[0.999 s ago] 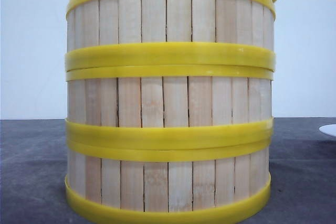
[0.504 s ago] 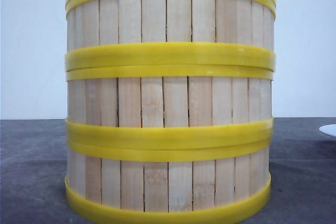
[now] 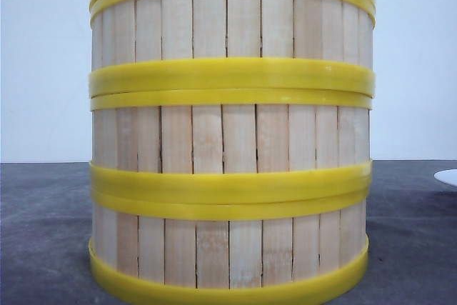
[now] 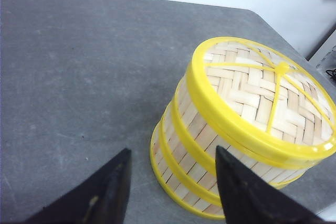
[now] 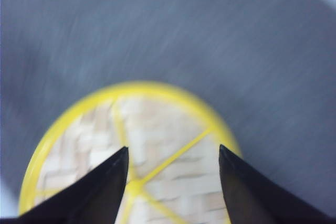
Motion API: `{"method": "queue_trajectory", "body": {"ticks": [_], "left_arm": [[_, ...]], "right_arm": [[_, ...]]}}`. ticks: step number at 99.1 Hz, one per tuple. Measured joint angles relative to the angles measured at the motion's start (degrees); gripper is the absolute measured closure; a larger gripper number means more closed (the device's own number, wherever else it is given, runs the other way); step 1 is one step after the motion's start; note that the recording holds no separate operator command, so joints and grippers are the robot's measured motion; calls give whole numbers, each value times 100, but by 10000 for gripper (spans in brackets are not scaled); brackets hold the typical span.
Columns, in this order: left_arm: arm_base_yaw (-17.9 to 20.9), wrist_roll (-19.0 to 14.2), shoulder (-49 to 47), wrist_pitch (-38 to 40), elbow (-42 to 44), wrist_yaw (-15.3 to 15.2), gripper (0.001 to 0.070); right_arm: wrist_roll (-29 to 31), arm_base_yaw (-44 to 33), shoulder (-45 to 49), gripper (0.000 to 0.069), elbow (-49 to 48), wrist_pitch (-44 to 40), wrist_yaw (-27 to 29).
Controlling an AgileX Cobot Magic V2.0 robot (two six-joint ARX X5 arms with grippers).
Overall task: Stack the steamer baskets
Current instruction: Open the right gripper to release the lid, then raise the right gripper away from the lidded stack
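The steamer baskets [image 3: 228, 141] now stand as one squared three-tier stack on the tabletop [image 4: 79, 77], lid no longer askew, directly beneath the released right gripper [image 5: 172, 156] and just beyond the empty, spread left gripper [image 4: 173, 174], so stacking looks complete.

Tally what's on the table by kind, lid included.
Steamer baskets: 3, stacked in one column
Woven lid: 1, on top of the stack
White object at the table's right edge: 1, mostly cut off, kind unclear
Total: 5
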Motion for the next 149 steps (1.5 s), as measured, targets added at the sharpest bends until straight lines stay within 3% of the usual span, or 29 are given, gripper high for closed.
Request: {"method": "queue_trajectory", "body": {"ticks": [18,36,57,84,110,115,120,128,136,149], "left_arm": [[0,24,0,11,0,-4,410],[0,197,0,138,0,-162,410],[0,448,0,463,-4,-179,410],[0,603,0,678,-525,-181,410],[0,605,0,704,-704,-184,410],[0,605,0,702,-704,-181,411],[0,610,0,704,-704,-181,427],[0,621,0,702,-704,-184,581],[0,623,0,702,-704,-184,659],[0,621,0,693,-704,-184,677]], "right_arm": [[-17,4,-828,360,9,197,1130],[-20,7,-1626,360,-238,-153,1810],[68,7,-3106,360,-1967,208,1956],[667,11,-5073,360,-4708,800,2065],[970,11,-5482,363,-5123,890,2103],[1001,11,-5480,406,-5121,890,2103],[1012,11,-5480,511,-5121,890,2103],[1012,15,-5480,634,-5121,890,2105],[1019,17,-5480,671,-5121,890,2103],[1027,17,-5480,684,-5121,890,2103]]}}
